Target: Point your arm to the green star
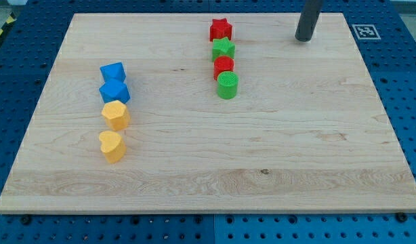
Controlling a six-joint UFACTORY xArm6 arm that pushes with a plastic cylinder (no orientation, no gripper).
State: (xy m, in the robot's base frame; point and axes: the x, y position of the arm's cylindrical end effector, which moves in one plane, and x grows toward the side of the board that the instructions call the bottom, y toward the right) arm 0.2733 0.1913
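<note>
The green star (223,48) lies near the view's top, second in a short column of blocks. A red star (221,29) sits just above it, a red block (223,66) just below, and a green cylinder (227,86) below that. My tip (303,38) rests on the board at the view's top right, well to the right of the green star and touching no block.
At the view's left stands another column: a blue block (113,71), a second blue block (114,91), a yellow hexagon-like block (116,114) and a yellow heart (112,146). The wooden board (262,169) lies on a blue pegboard with a marker tag (365,31).
</note>
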